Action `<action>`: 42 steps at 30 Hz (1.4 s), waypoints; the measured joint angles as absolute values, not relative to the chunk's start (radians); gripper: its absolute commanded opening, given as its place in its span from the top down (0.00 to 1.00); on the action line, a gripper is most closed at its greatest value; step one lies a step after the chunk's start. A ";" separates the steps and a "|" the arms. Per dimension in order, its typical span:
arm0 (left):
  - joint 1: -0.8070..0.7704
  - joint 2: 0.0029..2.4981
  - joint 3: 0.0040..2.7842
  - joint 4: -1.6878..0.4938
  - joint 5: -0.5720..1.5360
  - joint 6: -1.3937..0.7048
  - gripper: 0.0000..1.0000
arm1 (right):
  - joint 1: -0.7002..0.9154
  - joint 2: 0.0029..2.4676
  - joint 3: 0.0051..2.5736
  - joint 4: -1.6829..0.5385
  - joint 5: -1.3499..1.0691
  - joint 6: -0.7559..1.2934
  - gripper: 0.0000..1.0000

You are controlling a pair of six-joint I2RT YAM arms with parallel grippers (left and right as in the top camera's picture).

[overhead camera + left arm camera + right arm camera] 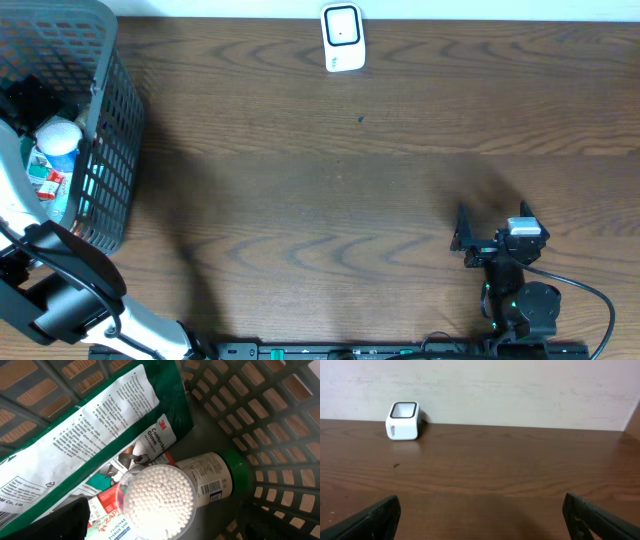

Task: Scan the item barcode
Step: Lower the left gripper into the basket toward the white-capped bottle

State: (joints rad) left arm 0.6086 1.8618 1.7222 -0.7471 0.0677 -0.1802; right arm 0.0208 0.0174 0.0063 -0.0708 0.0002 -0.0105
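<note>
A grey mesh basket stands at the table's left end with several items inside. My left gripper hangs open inside it, its dark fingers on either side of a round clear tub of cotton swabs. Beside the tub lies a bottle with a green cap; a barcode shows on its label. A green packet with a white label, a gloves pack and a tissue pack lie around them. The white scanner sits at the far edge. My right gripper rests open and holds nothing.
In the right wrist view the scanner stands at the back left against a pale wall. Brown wooden tabletop stretches between the basket and the right arm. The left arm crosses the near left corner.
</note>
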 measured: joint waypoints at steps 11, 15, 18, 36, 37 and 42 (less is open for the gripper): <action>0.609 1.862 1.722 -0.746 0.068 -0.180 0.06 | 0.021 0.017 0.006 -0.071 0.000 -0.010 0.01; 0.609 1.862 1.722 -0.736 0.068 -0.180 0.06 | 0.021 0.017 0.006 -0.071 0.000 -0.010 0.01; 0.609 1.862 1.722 -0.733 0.068 -0.180 0.06 | 0.021 0.017 0.006 -0.071 0.000 -0.010 0.01; 0.609 1.956 1.720 -0.786 0.006 -0.150 0.06 | 0.021 0.017 0.006 -0.071 0.000 -0.010 0.01; 0.609 1.975 1.718 -0.786 0.018 -0.149 0.06 | 0.021 0.017 0.006 -0.071 0.000 -0.010 0.01; 0.607 2.019 1.710 -0.786 0.064 -0.149 0.07 | 0.021 0.017 0.006 -0.071 0.000 -0.010 0.01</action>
State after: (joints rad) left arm 0.6071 2.0190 1.7096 -0.7860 0.0635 -0.1490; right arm 0.0208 0.0174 0.0063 -0.0708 0.0002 -0.0105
